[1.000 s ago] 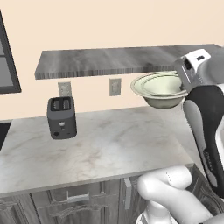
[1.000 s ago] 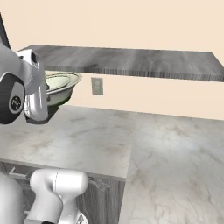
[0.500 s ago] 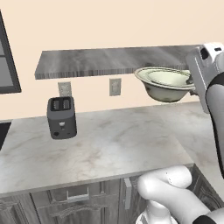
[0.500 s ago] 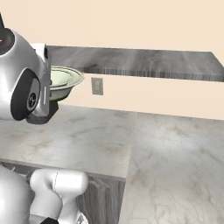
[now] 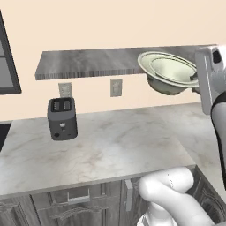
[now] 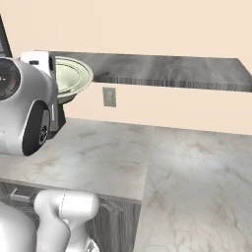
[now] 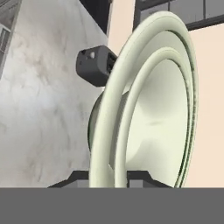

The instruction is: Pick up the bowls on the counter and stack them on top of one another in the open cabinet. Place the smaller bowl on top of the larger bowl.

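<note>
A cream-green bowl (image 5: 167,73) with a flared rim hangs tilted in the air, level with the front edge of the open cabinet's dark grey slab (image 5: 88,62). My gripper (image 5: 195,83) is shut on its right rim. In the hand view the bowl (image 7: 148,113) stands edge-on, and the gripper (image 7: 109,180) pinches the rim wall. A second rim line shows inside it; I cannot tell whether that is a nested bowl. From the right base view the bowl (image 6: 73,76) peeks out behind the hand, in front of the slab (image 6: 167,71). Below lies the pale marbled counter (image 5: 110,145).
A dark toaster (image 5: 62,118) stands at the counter's back left, also seen past the bowl (image 7: 94,65). Two wall outlets (image 5: 116,87) sit under the slab. The counter (image 6: 182,162) turns a corner and runs on to the right. A dark window frame (image 5: 6,57) is at far left.
The arm has lifted the bowl from below the slab's edge up to its level and a little to the right. The grip has stayed the same.
</note>
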You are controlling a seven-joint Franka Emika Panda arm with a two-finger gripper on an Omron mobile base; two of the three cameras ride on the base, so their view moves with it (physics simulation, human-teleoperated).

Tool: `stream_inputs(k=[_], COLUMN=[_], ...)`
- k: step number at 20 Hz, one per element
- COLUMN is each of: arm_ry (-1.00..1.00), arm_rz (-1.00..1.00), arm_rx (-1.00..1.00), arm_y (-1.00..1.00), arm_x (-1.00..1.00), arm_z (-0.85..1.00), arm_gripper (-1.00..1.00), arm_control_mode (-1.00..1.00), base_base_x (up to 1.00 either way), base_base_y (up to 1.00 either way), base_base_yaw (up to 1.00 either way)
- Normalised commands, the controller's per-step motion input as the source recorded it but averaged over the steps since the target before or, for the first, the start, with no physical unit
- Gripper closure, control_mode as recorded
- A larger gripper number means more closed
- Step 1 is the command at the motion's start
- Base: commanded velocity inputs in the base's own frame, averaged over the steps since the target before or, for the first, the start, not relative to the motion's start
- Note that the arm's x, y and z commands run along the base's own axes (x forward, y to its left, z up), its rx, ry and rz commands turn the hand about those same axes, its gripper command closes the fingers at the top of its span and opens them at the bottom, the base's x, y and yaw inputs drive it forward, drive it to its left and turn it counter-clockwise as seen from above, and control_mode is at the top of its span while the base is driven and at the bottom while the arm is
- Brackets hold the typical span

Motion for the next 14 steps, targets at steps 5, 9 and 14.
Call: stream_inputs(k=[5,9,14], arm_ry=[-0.13,-0.02,0.01], arm_rz=[0.0,0.0,0.0], arm_rx=[0.02,0.0,0.0], arm_y=[0.0,0.0,0.0], arm_x=[0.19,0.37,0.33], arm_z=[0.02,0.14,0.32], arm_gripper=[1.0,1.0,1.0], arm_control_mode=[-1.0,-1.0,-1.0], base_base_x=[0.0,0.0,0.0], base_base_y=[0.0,0.0,0.0], base_base_yaw=[0.0,0.0,0.0])
